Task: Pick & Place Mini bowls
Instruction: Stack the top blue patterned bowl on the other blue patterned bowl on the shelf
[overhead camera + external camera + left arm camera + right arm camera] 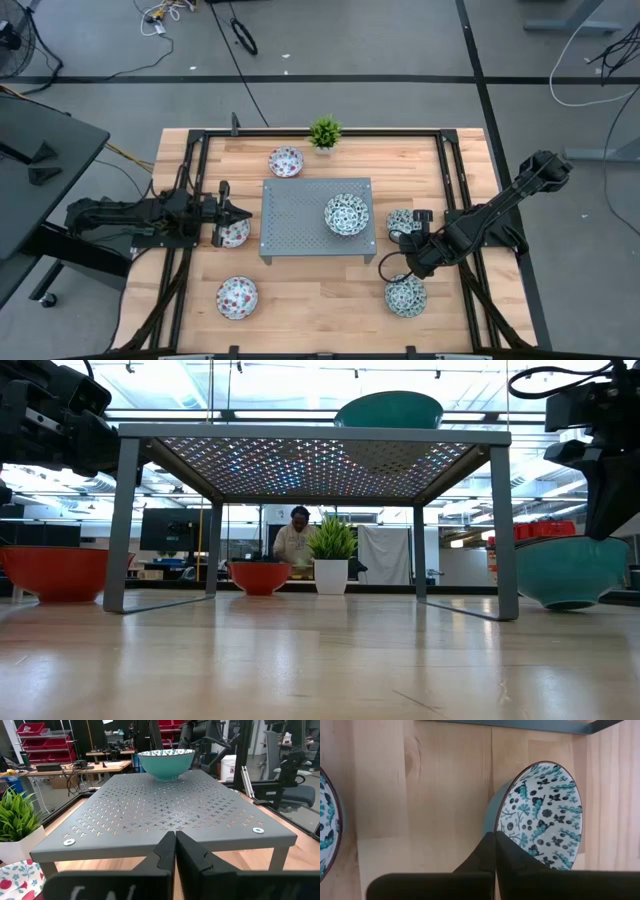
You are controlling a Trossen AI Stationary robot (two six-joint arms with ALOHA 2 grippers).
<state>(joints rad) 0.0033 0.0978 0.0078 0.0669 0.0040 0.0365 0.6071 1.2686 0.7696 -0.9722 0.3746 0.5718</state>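
One blue-green bowl (345,214) stands on the grey rack (290,215) at frame centre; five wait on the table (320,300); right claw (403,240) and left claw (243,213) are both closed, the left empty, the right holding one of the five by its rim.

No legible text, label, brand, number or sign is showing in any view. Faint pale marks are appearing on the dark body just behind the left gripper (175,851), but they cannot be read.

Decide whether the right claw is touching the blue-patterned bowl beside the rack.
Touching. In the right wrist view the shut right claw pinches the rim of the blue-patterned bowl, one finger on its outer wall and one inside, with no gap.
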